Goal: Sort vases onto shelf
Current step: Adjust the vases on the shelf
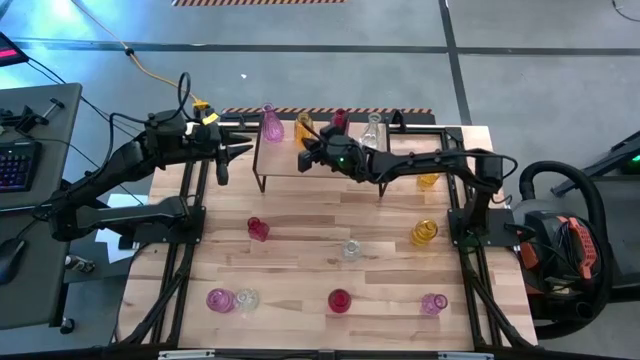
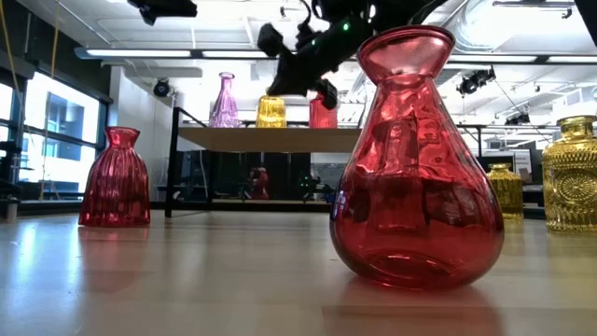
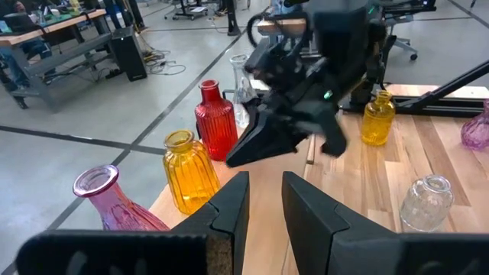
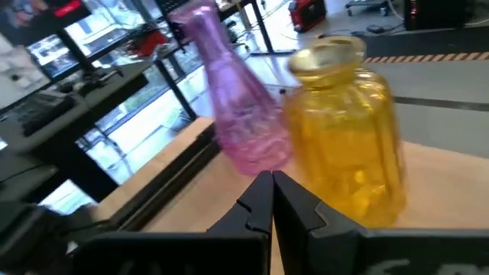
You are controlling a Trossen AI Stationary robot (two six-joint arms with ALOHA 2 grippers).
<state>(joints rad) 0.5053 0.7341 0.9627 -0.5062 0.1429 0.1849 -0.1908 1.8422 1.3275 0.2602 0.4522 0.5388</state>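
The right tool (image 1: pixel 303 160), closed and empty, hovered over the shelf (image 1: pixel 285 160), just near of the upright amber vase (image 1: pixel 304 127) on its far edge. The left tool (image 1: pixel 222 160), slightly parted and empty, waited left of the shelf.

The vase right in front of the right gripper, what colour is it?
Amber-yellow, ribbed glass, standing beside a pink vase. The right wrist view shows it best.

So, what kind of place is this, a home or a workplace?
Most likely a robotics lab or workshop. The wooden table stands on a bare concrete floor, a desk with a keyboard is beside it, and workbenches show in the room behind.
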